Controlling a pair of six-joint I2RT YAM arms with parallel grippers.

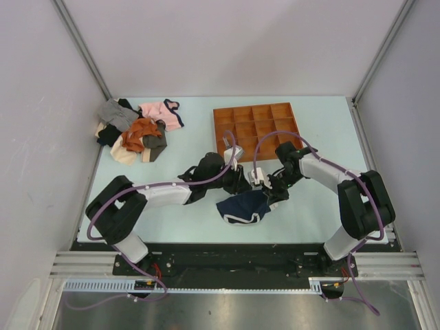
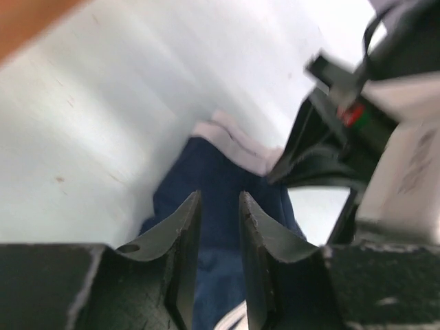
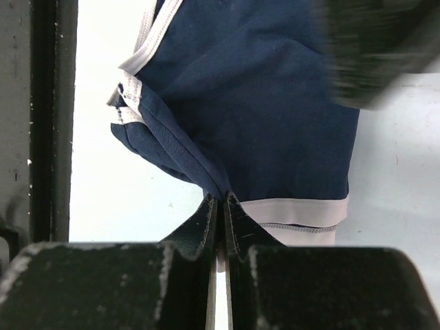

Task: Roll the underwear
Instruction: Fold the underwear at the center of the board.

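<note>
Right gripper (image 3: 221, 201) clamped on gathered fold of underwear (image 1: 243, 206); left gripper (image 2: 220, 203) jaws set slightly apart above same cloth. Underwear navy, white trim at edges, left bunched on table (image 1: 179, 225) between both grippers (near front centre). Counted: one underwear, two grippers, one divided tray (image 1: 256, 122), one garment heap (image 1: 137, 130).

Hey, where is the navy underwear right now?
In the top view the underwear lies centre-front, on the near side of the wooden tray; the right claw pinches its edge, and the left claw hovers over it.
</note>
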